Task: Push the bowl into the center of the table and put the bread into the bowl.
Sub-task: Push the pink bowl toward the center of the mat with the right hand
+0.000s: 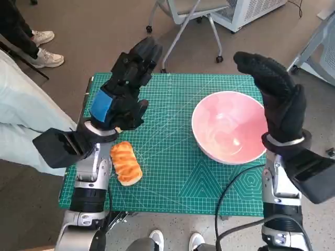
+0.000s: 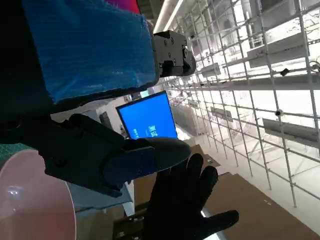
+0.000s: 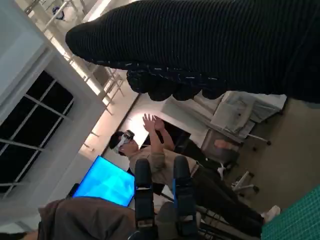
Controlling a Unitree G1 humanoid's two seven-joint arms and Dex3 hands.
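Bowl, pink: we are seeing it sitting empty at the right of the green mat. Bread: lying at the lower left of the mat, well apart from the bowl. Left hand: we are holding it raised over the mat's left, fingers apart, gripping nothing. Right hand: hovering upright beside the bowl's right rim, fingers extended, empty.

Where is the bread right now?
In the head view the bread lies on the green mat's left side, beside the robot's left forearm, below the raised left hand.
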